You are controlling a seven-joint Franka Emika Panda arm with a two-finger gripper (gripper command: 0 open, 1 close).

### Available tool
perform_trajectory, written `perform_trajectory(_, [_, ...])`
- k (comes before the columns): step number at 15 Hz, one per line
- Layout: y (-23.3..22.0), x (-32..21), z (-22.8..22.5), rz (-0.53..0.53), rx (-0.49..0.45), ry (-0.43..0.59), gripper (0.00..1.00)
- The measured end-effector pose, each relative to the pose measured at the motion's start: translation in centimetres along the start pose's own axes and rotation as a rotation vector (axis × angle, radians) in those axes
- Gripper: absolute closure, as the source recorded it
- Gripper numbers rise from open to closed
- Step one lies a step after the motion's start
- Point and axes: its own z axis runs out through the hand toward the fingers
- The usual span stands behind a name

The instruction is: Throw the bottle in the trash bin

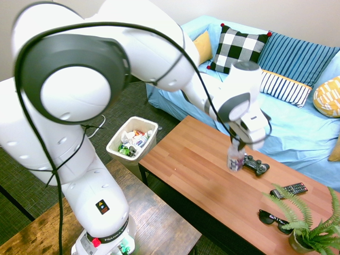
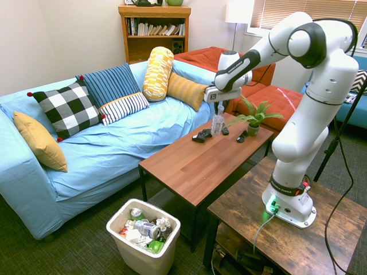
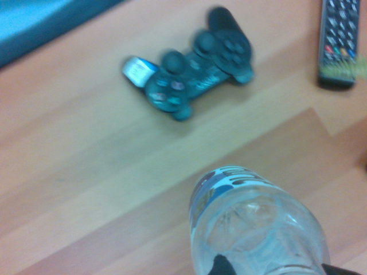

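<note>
— Clear plastic, white cap end up: the bottle (image 2: 218,121) hangs upright under the hand (image 2: 217,106), whose fingers are closed on its upper part. Why grip it so high?

— I'd judge it's the easy way in from above. The arm reaches straight down, so the neck end is what meets the fingers, and the body dangles free below.

— Is it off the counter (image 2: 189,163) yet?

— Yes. In the side view its base (image 1: 235,166) looks close to the wood, but it is clearly lifted. The wrist view only shows the bottle (image 3: 258,226) from above, blurred, with the wood behind it.

— What sits around it?

— A dark controller (image 1: 256,166) just beside it, on the sofa (image 2: 109,152) side. A remote (image 1: 289,189) is a little further along, then sunglasses (image 1: 274,219) and a fern (image 1: 311,226) at the far end. A straight lift should clear all of them.

— And the bin (image 2: 143,234)?

— On the floor off the opposite end of the counter, well apart from the hand, lower than the counter top. It already holds cans and wrappers, though there seems room on top.

— So what's left?

— By my reading, nearly everything: carry it the length of the counter, stop over the bin's opening, release. The risk I'd watch is the bottle swinging in that high grip and landing on the rim.
</note>
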Motion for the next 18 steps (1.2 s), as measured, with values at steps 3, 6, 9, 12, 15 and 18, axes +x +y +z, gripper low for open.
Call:
perform_trajectory(3, [-6.2, -12.8, -6.8, -0.076, 0.050, 0.061, 1.00])
perform_trajectory(6, [-10.5, -26.5, -8.3, -0.152, 0.058, 0.093, 1.00])
perform_trajectory(9, [-12.6, -38.1, -6.5, -0.248, 0.061, 0.115, 1.00])
perform_trajectory(12, [-12.6, -48.7, -2.7, -0.337, 0.046, 0.144, 1.00])
perform_trajectory(15, [-12.9, -55.6, 2.1, -0.400, 0.004, 0.137, 1.00])
perform_trajectory(18, [-13.5, -59.2, 6.5, -0.433, -0.034, 0.135, 0.00])
